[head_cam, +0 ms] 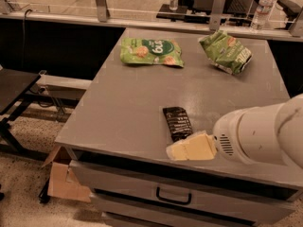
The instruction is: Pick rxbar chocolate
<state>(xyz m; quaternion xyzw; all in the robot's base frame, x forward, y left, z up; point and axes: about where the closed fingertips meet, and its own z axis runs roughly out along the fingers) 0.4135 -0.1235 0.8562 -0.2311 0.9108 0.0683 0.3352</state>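
Just camera-side of the rxbar chocolate: the gripper, a cream-coloured wedge lying nearly horizontal, tip pointing left along the table's front edge. Its upper edge meets the bar's near end in the view; whether it touches or sits above it, cannot tell. How far the gripper is open: cannot tell, it reads as one solid shape from this angle. Nothing visibly held.

Arm: a thick white link comes in from the right of the bar, low over the table. The round wrist housing, with a small grille, sits directly behind the gripper. The arm covers the tabletop to the bar's near right.

The bar lies flat on the grey top, not lifted. Black wrapper, long axis running away from the camera, far end leaning slightly left. Faint light lettering, unreadable.

Well beyond the bar, to the left: flat green snack bag. Well beyond it, to the right: second green bag, crumpled. Both are well apart from the bar and the gripper.

Below the bar, under the tabletop: drawer with a dark handle. Down-left of the bar, on the floor: open cardboard box.
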